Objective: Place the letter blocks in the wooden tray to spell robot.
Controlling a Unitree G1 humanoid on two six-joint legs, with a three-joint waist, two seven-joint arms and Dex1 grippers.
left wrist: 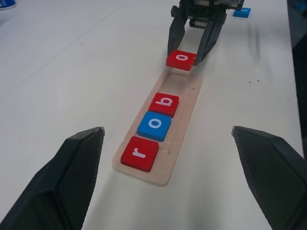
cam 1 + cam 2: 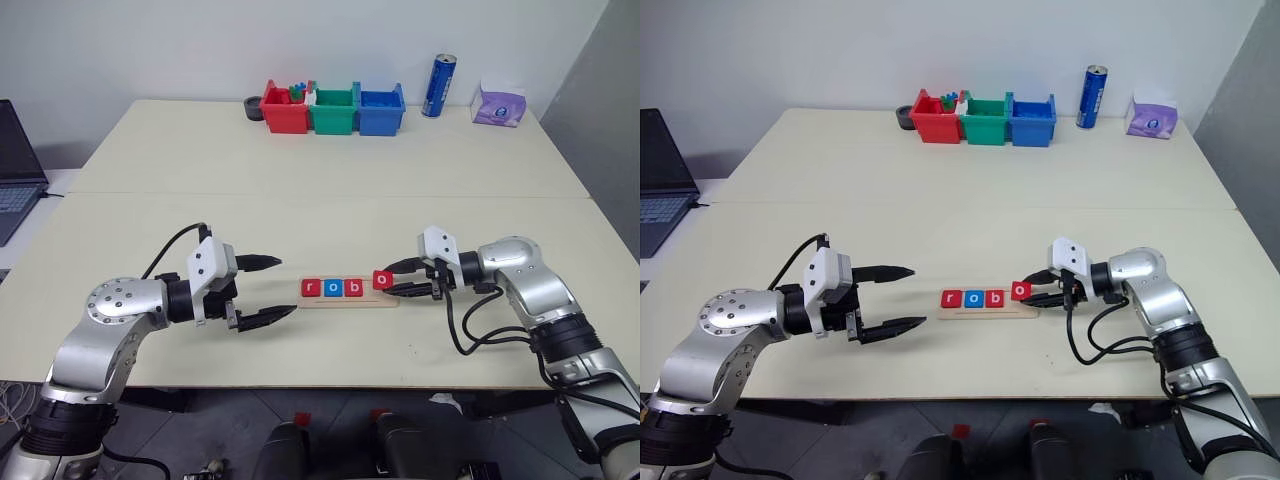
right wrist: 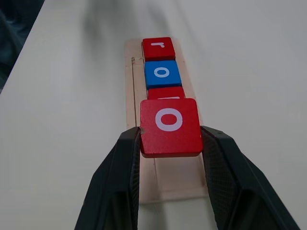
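The wooden tray (image 2: 390,301) lies near the table's front edge. In it sit three letter blocks in a row: a red r (image 2: 310,288), a blue o (image 2: 332,289) and a red b (image 2: 352,289). My right gripper (image 3: 170,139) is shut on a red o block (image 3: 170,125), held just above the tray's free end beside the b. My left gripper (image 2: 287,287) stands open a little to the left of the tray, pointing at it, with nothing between its fingers. A small blue tile (image 1: 242,12) lies on the table beyond the right gripper; its letter is unreadable.
At the back of the table stand a red bin (image 2: 284,108), a green bin (image 2: 333,110) and a blue bin (image 2: 381,110). A blue can (image 2: 439,85) and a purple tissue pack (image 2: 499,104) are to their right. A laptop (image 2: 18,165) sits at the far left.
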